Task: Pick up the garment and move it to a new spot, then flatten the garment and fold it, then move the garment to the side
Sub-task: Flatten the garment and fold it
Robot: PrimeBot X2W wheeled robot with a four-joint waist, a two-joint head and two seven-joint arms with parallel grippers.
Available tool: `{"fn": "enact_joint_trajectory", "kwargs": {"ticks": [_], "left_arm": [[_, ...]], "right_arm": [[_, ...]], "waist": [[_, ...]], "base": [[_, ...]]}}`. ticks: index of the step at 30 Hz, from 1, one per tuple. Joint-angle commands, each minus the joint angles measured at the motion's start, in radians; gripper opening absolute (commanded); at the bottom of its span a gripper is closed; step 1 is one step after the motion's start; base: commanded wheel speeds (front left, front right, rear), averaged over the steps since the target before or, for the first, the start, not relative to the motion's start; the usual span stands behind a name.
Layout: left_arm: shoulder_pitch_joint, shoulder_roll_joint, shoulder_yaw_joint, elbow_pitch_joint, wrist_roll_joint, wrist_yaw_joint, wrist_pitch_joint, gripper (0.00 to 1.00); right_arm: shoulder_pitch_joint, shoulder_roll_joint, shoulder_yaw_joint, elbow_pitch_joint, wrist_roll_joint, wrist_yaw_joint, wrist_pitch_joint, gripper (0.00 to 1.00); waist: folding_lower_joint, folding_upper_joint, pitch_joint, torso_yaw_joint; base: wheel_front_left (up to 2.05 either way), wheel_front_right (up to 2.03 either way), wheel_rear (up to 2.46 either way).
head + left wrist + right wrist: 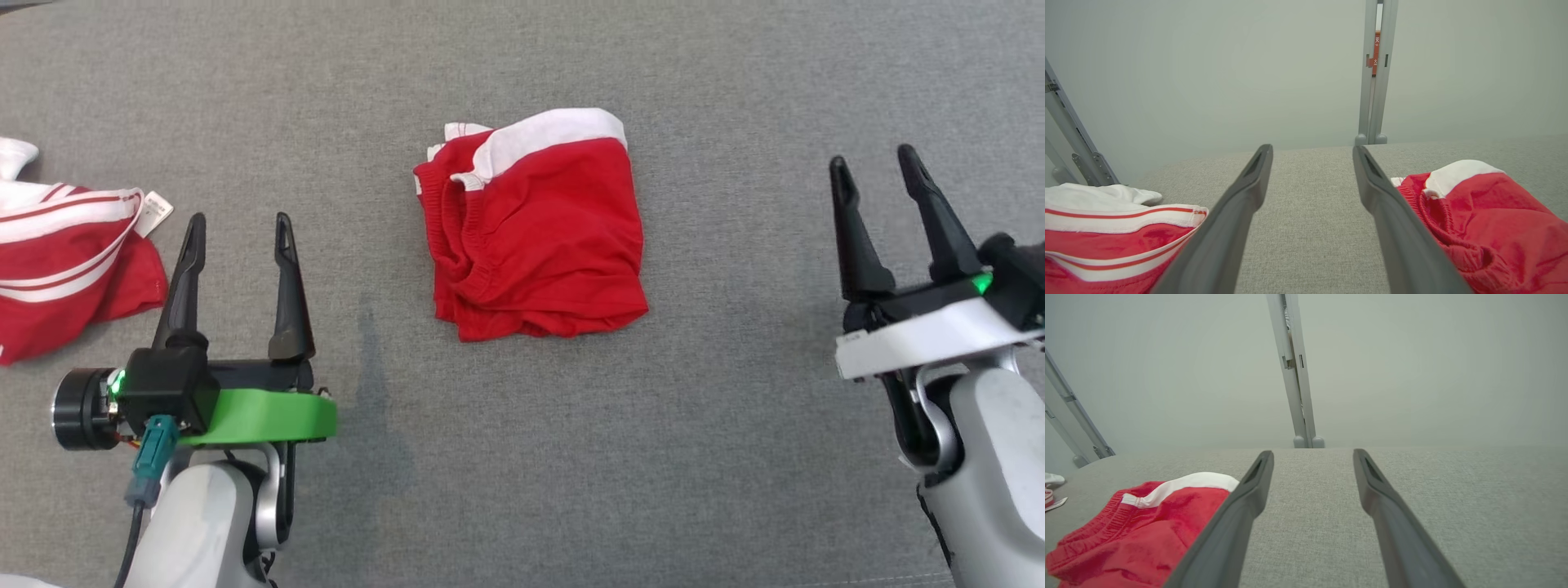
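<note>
garment point(535, 233), red with a white band, folded at the middle of the grey fabric surface point(522, 506), between both grippers, touched by neither. left gripper point(239, 222) spread wide, empty, near a second red garment point(65, 261) with white stripes. small white tag point(153, 211) on that one, print too small to read. right gripper point(873, 159) spread wide too, holding nothing. orange sign point(1376, 49) behind a grey post point(1367, 81), characters not legible.
</note>
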Motion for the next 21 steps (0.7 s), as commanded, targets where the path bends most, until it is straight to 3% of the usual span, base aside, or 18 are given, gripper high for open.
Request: {"fn": "enact_joint_trajectory", "kwargs": {"ticks": [1,13,21], "left_arm": [[0.019,0.010,0.007,-0.008,-0.002,0.008,-0.001,1.00],[0.136,0.039,0.008,-0.003,-0.012,0.023,0.003,1.00],[0.191,0.037,-0.009,0.026,-0.022,0.016,0.002,1.00]], "right_arm": [[0.035,0.006,-0.024,-0.027,-0.023,0.000,-0.005,1.00],[0.279,0.083,-0.109,-0.244,-0.125,0.000,0.087,1.00],[0.375,0.113,-0.127,-0.306,-0.139,0.000,0.141,1.00]], "waist": [[0.0000,0.0000,-0.026,-0.025],[0.0000,0.0000,-0.136,-0.059],[0.0000,0.0000,-0.206,-0.053]], "base": [[0.00,0.00,0.00],[0.00,0.00,0.00],[0.00,0.00,0.00]]}}
